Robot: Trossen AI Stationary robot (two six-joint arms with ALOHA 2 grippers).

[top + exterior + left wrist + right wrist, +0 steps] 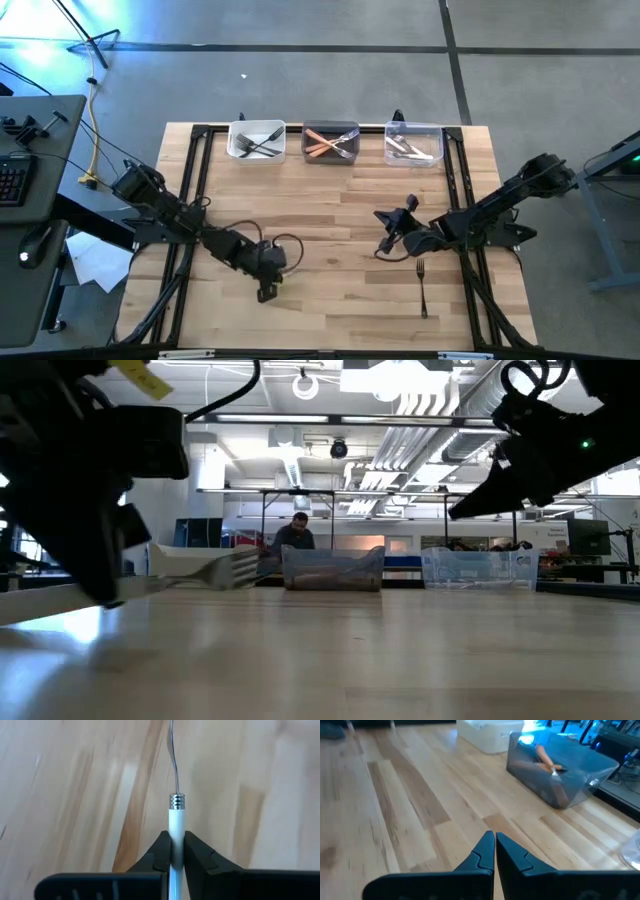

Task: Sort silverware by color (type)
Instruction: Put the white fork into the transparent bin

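Note:
My left gripper (176, 840) is near the table's front left (266, 278), shut on a white-handled fork (176, 815). The fork's tines (228, 569) show in the low view, close above the wood. My right gripper (494, 842) hangs shut and empty over the table's right middle (385, 235). A dark-handled fork (421, 287) lies flat on the table just near of it, tines toward the far edge. Three bins stand in a row at the far edge. My left gripper pinches the fork's white handle (176, 827) between its two fingers, a short way behind the ribbed metal collar (176, 801). The fingers slant down from above, and the handle runs on ahead of them. Whether the nearly level fork rests on the wood, I cannot tell.
At the far edge, a white bin (240, 150) holds black-handled forks, a dark bin (330, 160) orange-handled ones, and a clear bin (413, 160) white-handled ones. Bare wood lies between the two grippers. A person shows in the room beyond the table (296, 532).

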